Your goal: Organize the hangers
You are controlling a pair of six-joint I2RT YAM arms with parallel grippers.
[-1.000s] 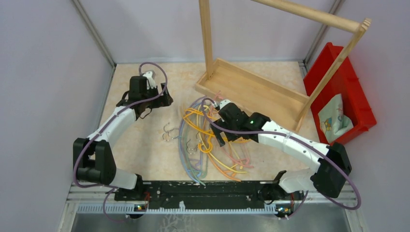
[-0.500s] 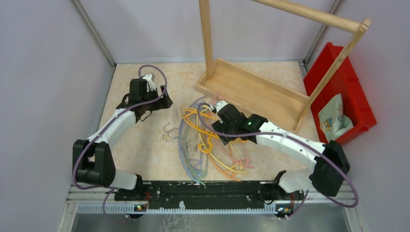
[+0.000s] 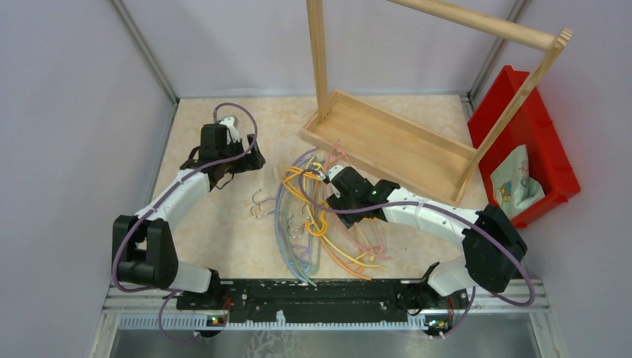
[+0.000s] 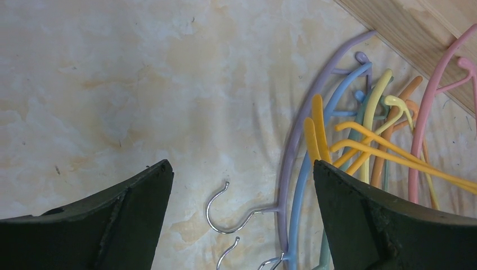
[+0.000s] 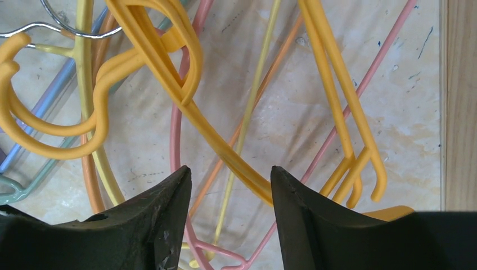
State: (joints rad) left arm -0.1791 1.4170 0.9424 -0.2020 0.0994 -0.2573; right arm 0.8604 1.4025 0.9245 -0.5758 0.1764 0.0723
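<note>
Right gripper (image 5: 229, 171), jaws partly open astride two deep-yellow hangers (image 5: 225, 149) among the tangled hangers (image 3: 328, 231), should close on those bars alone; left gripper (image 4: 242, 163) hovers wide open.

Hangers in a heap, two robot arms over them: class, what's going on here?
Two robot arms are set to sort a tangled pile of coloured hangers lying on the table beside a wooden rack. The right gripper is down in the pile, its open fingers straddling two yellow hangers but not yet closed on them. The left gripper hovers open over bare table at the pile's edge, holding nothing. No hanger is on the rail in view.
</note>
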